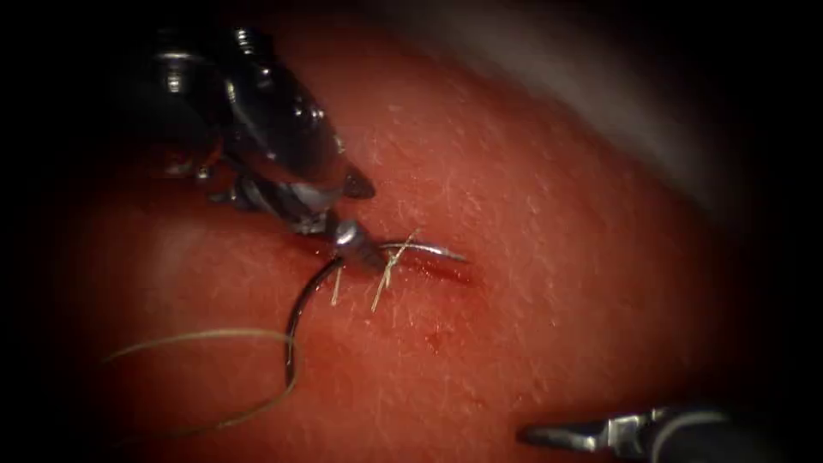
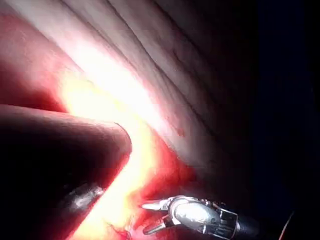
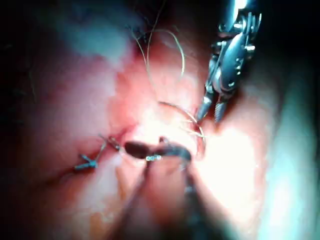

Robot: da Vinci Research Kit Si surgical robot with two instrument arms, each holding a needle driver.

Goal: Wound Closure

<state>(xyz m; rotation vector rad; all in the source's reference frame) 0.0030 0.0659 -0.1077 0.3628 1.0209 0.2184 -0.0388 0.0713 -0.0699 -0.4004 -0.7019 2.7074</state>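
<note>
- Far left, we see the thread [image 1: 206,334] lying slack on the tissue [image 1: 557,257] in a wide loop. It runs to the tail of the needle [image 1: 309,296].
- The needle lies on top of the tissue. Its tail is left of the cut [image 1: 441,270], its curve rises toward the left tool [image 1: 356,240], and its tip lies by the cut's far lip, near the right end. We cannot tell whether the tip has entered the tissue, but nearly the whole curve is in sight.
- The left tool comes down from the upper left. Its jaws stand open, with one jaw at the needle past the middle of the curve, on the tip's side.
- Just below those jaws, pale cut ends [image 1: 383,283] stand up from the tissue, beside the left end of the cut. In the right wrist view we also see knotted stitches along the line of the cut. We judge that part of the closure is done.
- Right of the cut ends, the cut is a short, dark, wet slit with no thread across it. We judge this stretch remains to be closed.
- Low on the right, well apart from the cut, the right tool [image 1: 536,435] holds nothing. In the left wrist view its jaws stand apart.
</note>
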